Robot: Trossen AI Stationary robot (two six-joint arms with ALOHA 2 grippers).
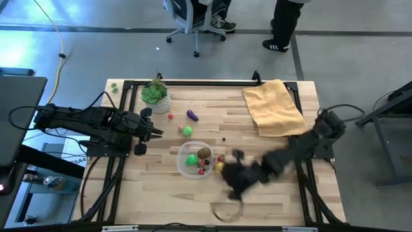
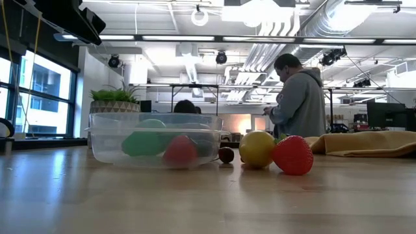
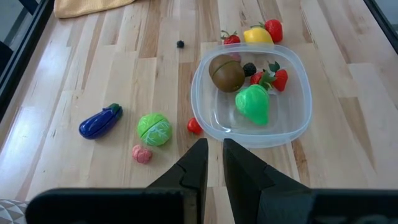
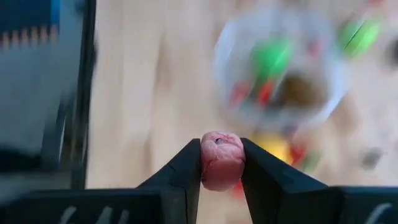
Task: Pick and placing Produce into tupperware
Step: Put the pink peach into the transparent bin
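The clear tupperware (image 1: 195,159) (image 3: 292,124) sits mid-table and holds a brown kiwi (image 3: 226,73), a green piece (image 3: 254,104), a strawberry and a dark berry. A lemon (image 3: 258,35) and strawberries lie beside its right side. To its left and beyond it lie a purple eggplant (image 1: 192,116), a green cabbage (image 1: 187,131), a small red piece (image 3: 194,126) and a pink piece (image 3: 142,154). My right gripper (image 1: 235,182), blurred, is just right of the tub near the front and shut on a small pink round piece (image 4: 222,160). My left gripper (image 3: 215,163) waits shut at the table's left. My right gripper pinches the pink round piece between its two fingers, one on each of its opposite sides (image 4: 205,163). The fingers slant downward toward the table. The piece is lifted clear of the wood, with the tupperware (image 4: 280,68) ahead of it.
A green plant in a white pot (image 1: 156,95) stands at the far left and a yellow cloth (image 1: 273,106) lies at the far right. A small dark berry (image 3: 180,44) lies on the wood near the cloth. People and an office chair are beyond the table's far edge.
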